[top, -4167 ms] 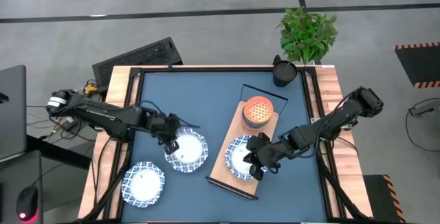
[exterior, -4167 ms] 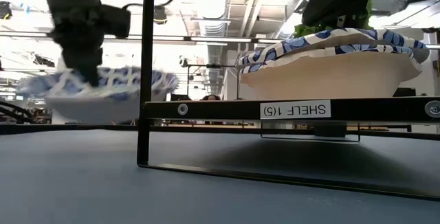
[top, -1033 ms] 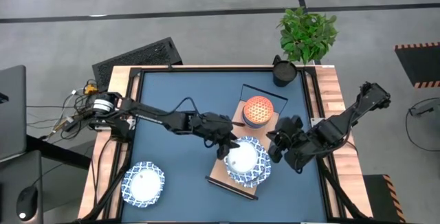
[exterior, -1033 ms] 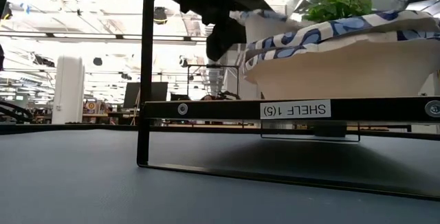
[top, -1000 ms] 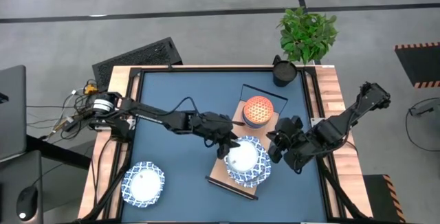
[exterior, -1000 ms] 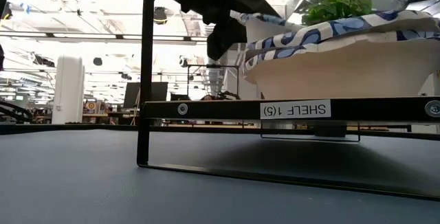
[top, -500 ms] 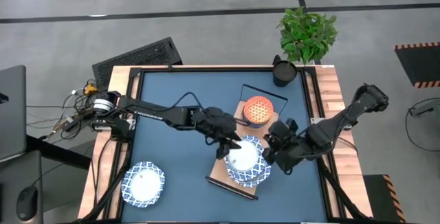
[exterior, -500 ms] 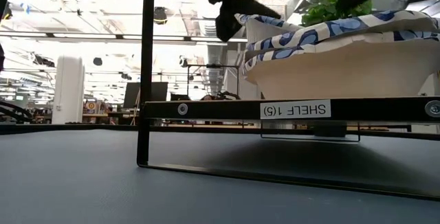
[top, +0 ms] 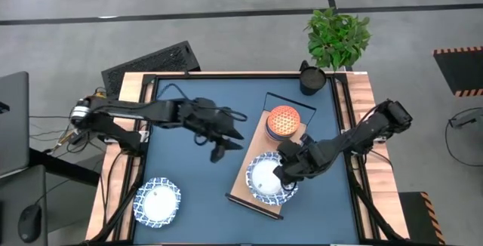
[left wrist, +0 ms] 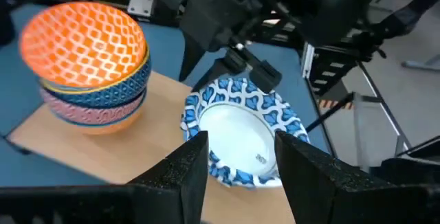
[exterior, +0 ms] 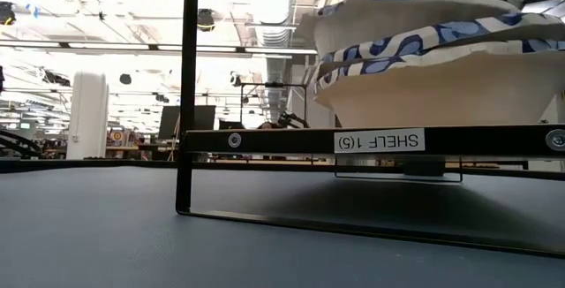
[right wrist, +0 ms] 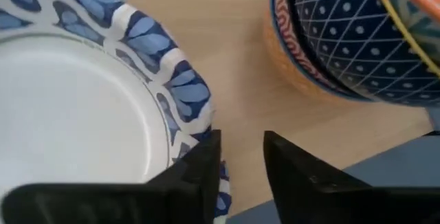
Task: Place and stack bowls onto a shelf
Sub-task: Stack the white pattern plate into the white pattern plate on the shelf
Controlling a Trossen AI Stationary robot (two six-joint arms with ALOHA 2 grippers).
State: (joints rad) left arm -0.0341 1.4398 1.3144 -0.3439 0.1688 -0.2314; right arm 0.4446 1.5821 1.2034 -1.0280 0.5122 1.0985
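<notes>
High view is looking straight down on a matte blue table top with a wood border, so going from the left: one wide shallow white bowl with a blue leafy rim is sitting alone near the front-left corner of the table, glossy like glazed ceramic. Next over, the left gripper is hanging above bare blue surface, well apart from everything, and its chunky dark fingers are standing apart with nothing between them in the left wrist view. Then the shelf, a long pale wood board on thin black wire, is lying at an angle right of centre. On its near end three of the white patterned bowls are sitting nested, and the low view is showing the upper rim resting a bit tilted in the lower ones. On its far end is a stack of small round bowls: orange lattice on top, blue dotted diamonds under it, red-orange at the bottom. The right gripper is hovering at the nested bowls' right rim, fingers parted a little, just beside the rim, gripping nothing.
</notes>
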